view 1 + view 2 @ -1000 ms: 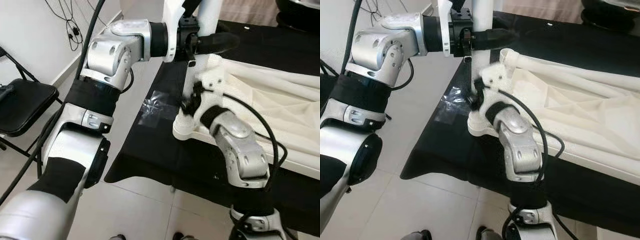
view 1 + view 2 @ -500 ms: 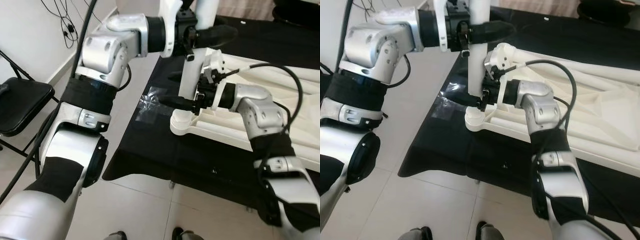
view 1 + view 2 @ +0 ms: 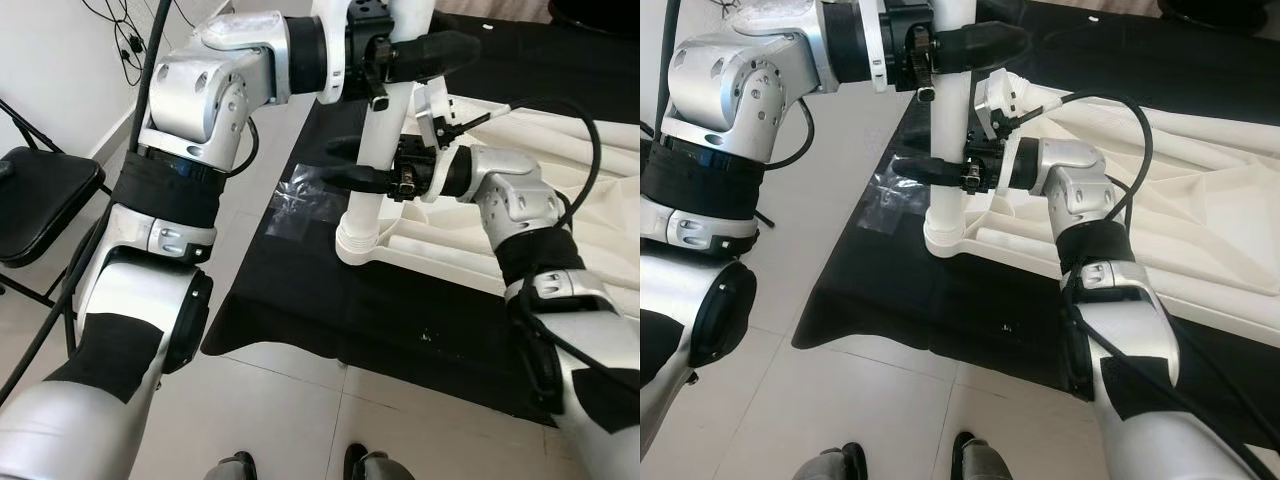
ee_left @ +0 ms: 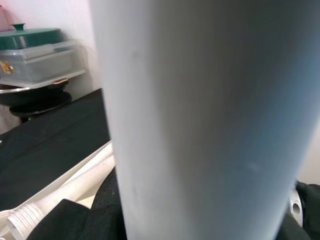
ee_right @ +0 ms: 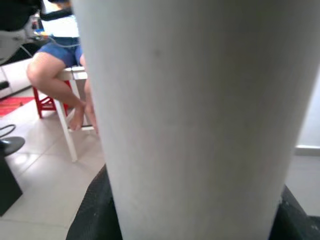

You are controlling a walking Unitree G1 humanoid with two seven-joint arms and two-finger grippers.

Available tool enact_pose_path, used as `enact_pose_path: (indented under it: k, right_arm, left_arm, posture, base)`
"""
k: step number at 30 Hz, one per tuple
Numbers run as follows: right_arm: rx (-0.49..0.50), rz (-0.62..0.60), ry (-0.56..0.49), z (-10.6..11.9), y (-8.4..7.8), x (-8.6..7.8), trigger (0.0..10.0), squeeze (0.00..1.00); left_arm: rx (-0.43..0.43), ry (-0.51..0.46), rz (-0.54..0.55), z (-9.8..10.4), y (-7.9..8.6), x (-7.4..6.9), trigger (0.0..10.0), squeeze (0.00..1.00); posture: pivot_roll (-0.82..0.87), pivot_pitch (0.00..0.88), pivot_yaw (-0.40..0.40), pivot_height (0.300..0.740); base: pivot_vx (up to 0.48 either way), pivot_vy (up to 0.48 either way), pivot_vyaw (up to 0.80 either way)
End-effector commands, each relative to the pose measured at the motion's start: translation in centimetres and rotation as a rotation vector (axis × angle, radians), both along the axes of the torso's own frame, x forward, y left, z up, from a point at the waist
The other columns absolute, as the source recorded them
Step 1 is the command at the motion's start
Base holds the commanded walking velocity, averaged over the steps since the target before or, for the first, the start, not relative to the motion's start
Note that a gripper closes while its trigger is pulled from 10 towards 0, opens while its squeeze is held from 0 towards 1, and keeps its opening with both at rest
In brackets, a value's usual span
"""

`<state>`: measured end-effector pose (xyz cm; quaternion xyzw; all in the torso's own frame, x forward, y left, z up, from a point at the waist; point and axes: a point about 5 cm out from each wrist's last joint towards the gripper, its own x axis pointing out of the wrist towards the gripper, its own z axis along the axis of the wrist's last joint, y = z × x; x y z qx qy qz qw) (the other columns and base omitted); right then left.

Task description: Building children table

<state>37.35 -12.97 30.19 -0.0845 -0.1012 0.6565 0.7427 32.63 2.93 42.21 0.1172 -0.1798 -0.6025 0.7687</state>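
Note:
A white table leg (image 3: 384,120) stands upright in the corner socket of the upside-down white table top (image 3: 450,268), which lies on a black cloth (image 3: 300,290). My left gripper (image 3: 440,50) is shut on the leg high up, one black finger across its front. My right gripper (image 3: 336,162) reaches in from the right at mid-height and is shut on the same leg, a finger on each side. In both wrist views the leg (image 4: 200,115) (image 5: 190,110) is very close, with black finger pads (image 5: 95,210) beside it.
A black folding chair (image 3: 40,190) stands on the tiled floor at the left. A clear plastic patch (image 3: 300,205) lies on the cloth near the leg's base. A person's legs (image 5: 55,65) sit on a stool beyond. A green-lidded container (image 4: 35,50) is at the back.
My right arm swung from an upright pose near the leg's base to a level reach from the right, and its fingers closed around the leg's middle. The left gripper kept its hold.

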Motion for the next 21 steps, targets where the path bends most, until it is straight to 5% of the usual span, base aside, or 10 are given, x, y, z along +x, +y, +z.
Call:
enact_pose_path:
  k: [1, 2, 3, 10, 13, 14, 15, 16, 18, 21]
  right_arm:
    - [0.000, 0.057, 0.019, -0.4, 1.0, -0.1, 0.0, 0.00]
    - [0.003, 0.050, 0.016, -0.4, 0.9, -0.1, 0.0, 0.00]
    - [0.007, 0.030, 0.012, -0.5, 0.7, 0.0, 0.0, 0.00]
    - [0.021, -0.057, 0.009, -1.2, 0.1, 0.3, 0.0, 0.00]
    - [0.027, -0.244, 0.025, -2.6, -0.2, 0.7, 0.0, 0.00]
    - [0.205, -1.023, 0.159, -7.3, 0.0, -0.2, 0.0, 0.00]
    - [0.205, -1.023, 0.159, -7.3, 0.0, -0.2, 0.0, 0.00]
    - [0.179, -1.123, 0.186, -9.3, 0.1, -2.6, 0.0, 0.00]
    - [0.160, -1.127, 0.228, -10.3, 0.6, -4.3, 0.0, 0.00]
    - [0.133, -1.037, 0.210, -10.3, 1.7, -5.2, 0.0, 0.00]
  left_arm:
    - [0.036, 0.012, -0.019, -0.8, -0.9, 0.0, 0.0, 0.00]
    - [0.028, 0.005, -0.010, -0.8, -0.9, 0.1, 10.0, 0.22]
    - [0.019, 0.006, -0.009, -0.8, -0.9, 0.2, 10.0, 1.00]
    - [-0.009, 0.010, 0.019, -0.8, -0.7, 0.6, 10.0, 1.00]
    - [-0.035, 0.005, 0.073, -0.5, 0.6, 1.2, 10.0, 1.00]
    - [-0.073, -0.003, 0.138, -0.1, 3.1, 1.1, 10.0, 0.00]
    - [-0.073, -0.003, 0.138, -0.1, 3.1, 1.1, 10.0, 0.00]
    - [-0.089, -0.001, 0.157, 0.2, 4.0, 0.8, 10.0, 0.00]
    - [-0.094, -0.004, 0.167, 0.3, 4.6, 0.5, 10.0, 0.00]
    - [-0.091, 0.000, 0.181, -0.5, 5.6, -0.5, 10.0, 0.00]
  posture:
    - [0.12, 0.273, -0.020, 0.740]
    - [0.11, 0.269, -0.018, 0.740]
    - [0.11, 0.267, -0.017, 0.740]
    - [0.10, 0.263, -0.018, 0.740]
    - [0.06, 0.261, -0.057, 0.740]
    - [0.07, 0.248, -0.071, 0.740]
    - [0.07, 0.248, -0.071, 0.740]
    - [0.08, 0.250, -0.064, 0.740]
    - [0.08, 0.261, -0.059, 0.740]
    - [0.03, 0.241, -0.048, 0.740]
  base:
    - [0.000, 0.000, 0.00]
    - [0.000, 0.000, 0.00]
    - [0.000, 0.000, 0.00]
    - [0.000, 0.000, 0.00]
    - [0.000, 0.000, 0.00]
    - [0.000, 0.000, 0.00]
    - [0.000, 0.000, 0.00]
    - [0.000, 0.000, 0.00]
    - [0.000, 0.000, 0.00]
    - [0.000, 0.000, 0.00]
